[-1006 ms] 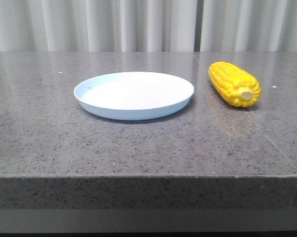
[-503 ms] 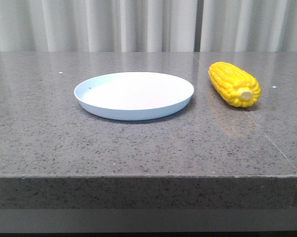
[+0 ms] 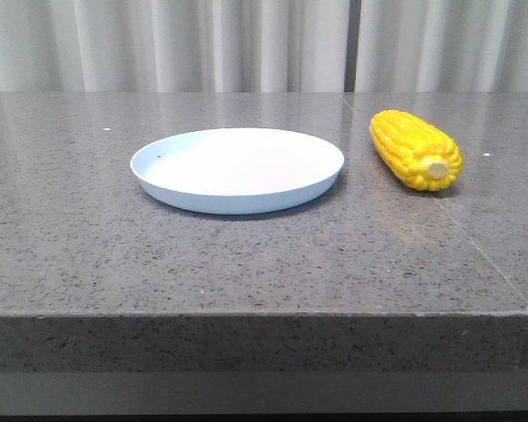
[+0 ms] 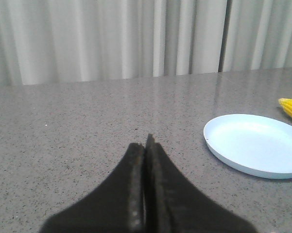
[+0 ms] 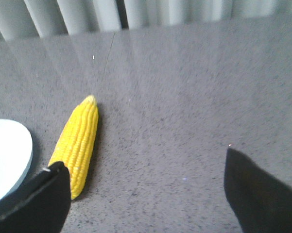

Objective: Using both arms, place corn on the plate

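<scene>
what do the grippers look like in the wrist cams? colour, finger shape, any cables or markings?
Left gripper: matte black fingers, broad at the base and tapering to narrow tips, with a slightly rough inner edge. Right gripper: the same black, only two angular fingers in view at the picture's corners. No cables, labels or markings show. Neither appears in the front view.

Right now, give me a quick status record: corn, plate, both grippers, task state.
corn: lying on the table, right of the plate, apart from it, stub end toward the camera
plate: empty, upright
left gripper: shut, holding nothing, left of the plate
right gripper: open, empty, near the corn
task state: corn not yet on plate
</scene>
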